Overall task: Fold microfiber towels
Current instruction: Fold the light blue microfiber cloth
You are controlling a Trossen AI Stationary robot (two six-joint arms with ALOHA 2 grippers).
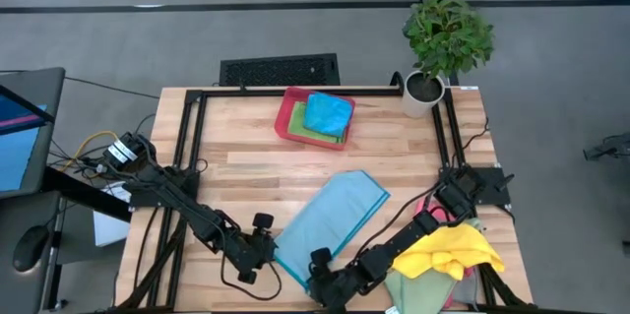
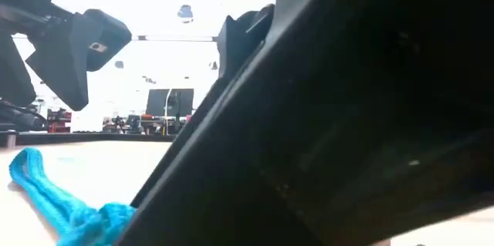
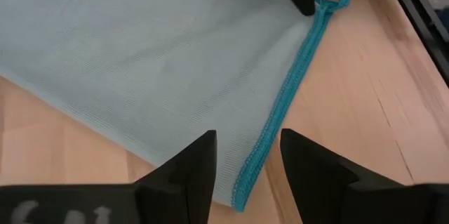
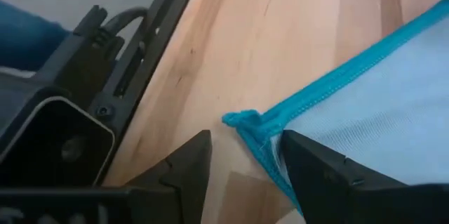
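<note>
Straddling blue towel (image 1: 330,218) hem, both grippers

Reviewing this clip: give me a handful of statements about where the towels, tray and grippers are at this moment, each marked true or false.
1. A light blue towel lies spread on the table. True.
2. The red tray is empty. False: it holds folded cloths, a blue one on top.
3. Both the left gripper and the right gripper are at the towel's near edge, open. True.
4. The yellow towel lies in the tray. False: it sits at the table's near right corner, beside the right arm.
5. The potted plant stands at the table's far right corner. True.
</note>
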